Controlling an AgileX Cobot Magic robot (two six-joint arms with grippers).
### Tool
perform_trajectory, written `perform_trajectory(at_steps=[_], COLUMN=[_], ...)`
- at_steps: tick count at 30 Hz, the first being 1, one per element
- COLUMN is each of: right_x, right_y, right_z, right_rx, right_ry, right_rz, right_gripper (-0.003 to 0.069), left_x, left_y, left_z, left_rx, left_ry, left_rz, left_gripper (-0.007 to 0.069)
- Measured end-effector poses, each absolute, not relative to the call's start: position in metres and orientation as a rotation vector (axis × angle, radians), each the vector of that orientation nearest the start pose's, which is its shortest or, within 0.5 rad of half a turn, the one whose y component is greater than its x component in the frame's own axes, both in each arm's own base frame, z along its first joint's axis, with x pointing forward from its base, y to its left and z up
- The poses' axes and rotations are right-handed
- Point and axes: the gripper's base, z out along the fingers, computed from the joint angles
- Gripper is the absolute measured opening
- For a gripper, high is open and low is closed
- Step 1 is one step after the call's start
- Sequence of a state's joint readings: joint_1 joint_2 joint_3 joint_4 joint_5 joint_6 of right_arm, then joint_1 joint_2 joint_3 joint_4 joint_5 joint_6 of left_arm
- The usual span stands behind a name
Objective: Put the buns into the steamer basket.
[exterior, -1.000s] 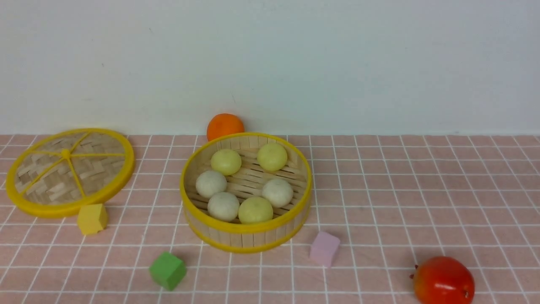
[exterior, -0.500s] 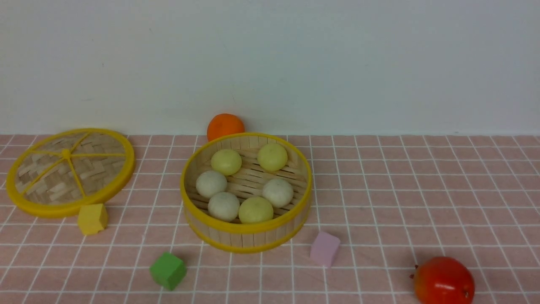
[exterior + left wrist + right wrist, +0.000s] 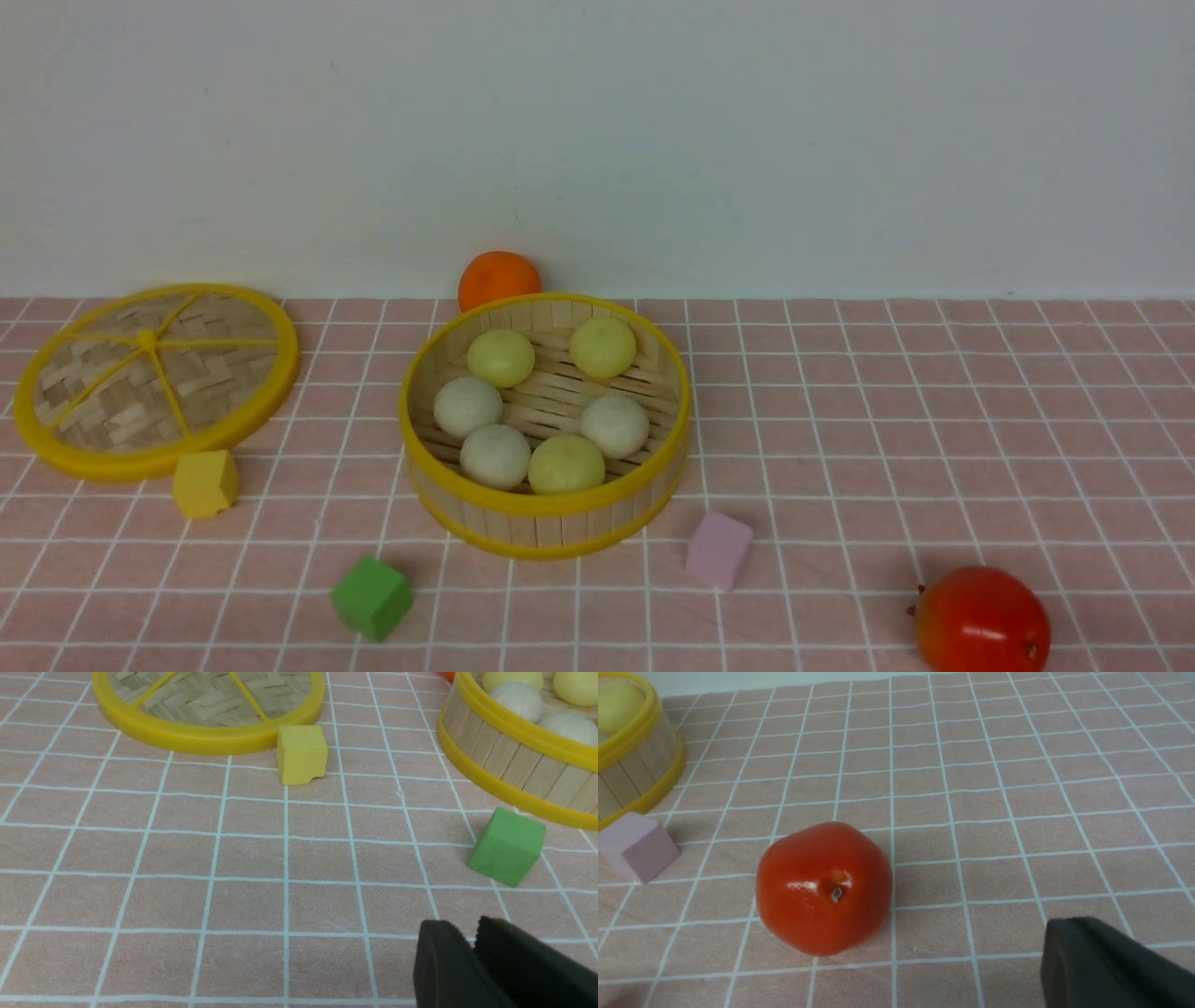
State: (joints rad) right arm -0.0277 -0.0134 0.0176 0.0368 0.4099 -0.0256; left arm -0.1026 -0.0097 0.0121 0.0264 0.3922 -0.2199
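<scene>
Buns (image 3: 495,456) in bskt (image 3: 546,505); orange ball (image 3: 498,278) behind; L end effector (image 3: 463,926) narrow gap, R end effector (image 3: 1076,924) shut.

- Steamer basket (image 3: 546,518) on worktop (image 3: 896,420); all six buns (image 3: 567,465) inside.
- Ball (image 3: 499,278) behind basket.
- Lid (image 3: 224,378) to the left.
- One cube (image 3: 205,483) before lid; two cubes (image 3: 372,598) before basket.
- Fruit (image 3: 982,620) front right.

1. And here's the round slatted bamboo steamer basket (image 3: 546,518), rimmed in bright yellow!
2. Three dome-shaped buns (image 3: 500,358) pale yellow, three off-white!
3. Pink desk (image 3: 934,448), crisscrossed by a white grid!
</scene>
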Motion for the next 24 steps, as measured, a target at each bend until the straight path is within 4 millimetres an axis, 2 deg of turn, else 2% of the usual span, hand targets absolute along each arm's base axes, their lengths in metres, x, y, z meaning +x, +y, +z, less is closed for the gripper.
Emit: perform_trajectory(at_steps=[24], right_x=[0.0514], right_y=[-0.0001], right_z=[0.1711], right_rx=[0.024], right_ry=[1.897], right_rz=[0.001], right_gripper=[0.0036], left_x=[0.0518], left_y=[-0.0044], left_z=[0.1744], left_rx=[-0.094], left_ry=[1.880], left_rz=[-0.195], left_gripper=[0.0162])
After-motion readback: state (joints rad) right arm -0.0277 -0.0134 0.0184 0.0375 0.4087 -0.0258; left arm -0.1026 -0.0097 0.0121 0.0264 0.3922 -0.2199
